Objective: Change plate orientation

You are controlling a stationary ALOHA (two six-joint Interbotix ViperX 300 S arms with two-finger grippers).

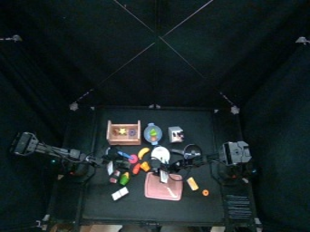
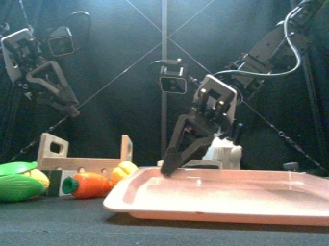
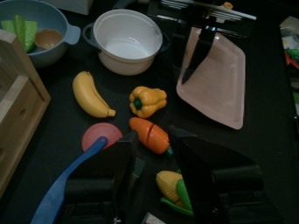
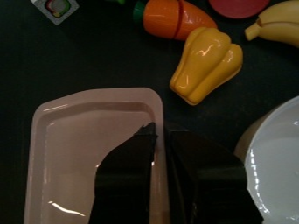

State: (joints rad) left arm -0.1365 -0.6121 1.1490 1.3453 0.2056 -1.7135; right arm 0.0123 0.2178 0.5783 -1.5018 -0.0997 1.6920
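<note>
Currently: grasp step on the plate (image 4: 82,149), turn not yet made.
The pink plate lies flat on the table (image 1: 97,204) near its front edge, beside a yellow pepper (image 4: 205,63). The right claw (image 2: 183,165) points down at the plate's back rim, jaws part-open; whether they pinch the rim cannot be told. Left claw (image 3: 162,179) hangs apart, part-open, empty. Next, probably: confirm grip, then rotate.

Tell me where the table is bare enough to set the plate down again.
Bare table runs along the front edge, in front of the plate, and in the back corner farthest from the wooden crate. Crowded: the middle band between crate and plate, packed with toy food.
</note>
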